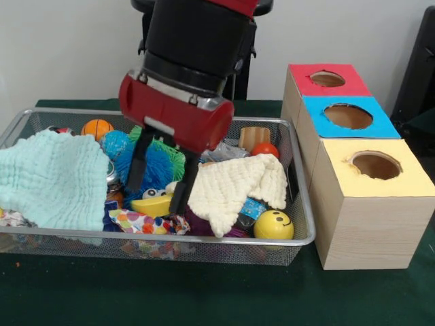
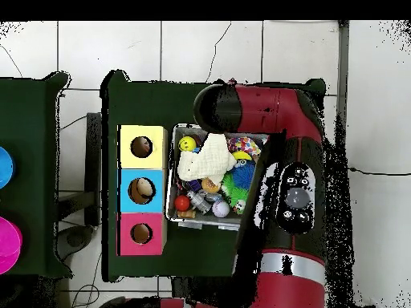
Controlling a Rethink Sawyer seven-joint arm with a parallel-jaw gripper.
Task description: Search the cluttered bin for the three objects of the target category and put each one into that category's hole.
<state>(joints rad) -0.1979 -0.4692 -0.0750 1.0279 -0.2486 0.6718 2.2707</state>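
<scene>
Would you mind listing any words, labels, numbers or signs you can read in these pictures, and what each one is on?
No readable text in either view.
Yellow ball: a drawn smiley face, no letters.
Patterned wrapper at the wire bin's front: colourful print, too blurred to read.
Red, blue and yellow box tops: plain colour round the holes, no labels.
Arm housing in the overhead view: buttons show, any markings too small to read.

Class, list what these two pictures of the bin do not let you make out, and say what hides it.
- Front view: the things under the mint cloth and the cream cloth.
- Overhead view: the right part of the bin, covered by the arm; the claw too.
- Front view: the holes' insides, e.g. the yellow box.
</scene>
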